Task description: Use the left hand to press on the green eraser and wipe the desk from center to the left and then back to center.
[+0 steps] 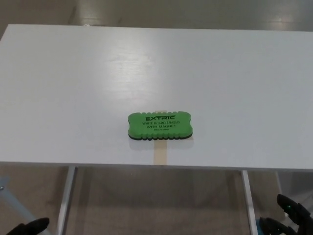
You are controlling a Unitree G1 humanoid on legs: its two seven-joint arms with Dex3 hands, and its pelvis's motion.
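I see a green eraser [159, 126] lying flat near the front edge of a white desk [73, 88], over a strip of tan tape [159, 152]. My left hand [30, 227] and right hand [288, 218] barely show below the desk; I cannot tell their grip.

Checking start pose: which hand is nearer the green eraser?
Right, slightly. The left hand sits at the bottom-left corner below the desk edge; the right hand at the bottom-right corner. Both are far from the green eraser.
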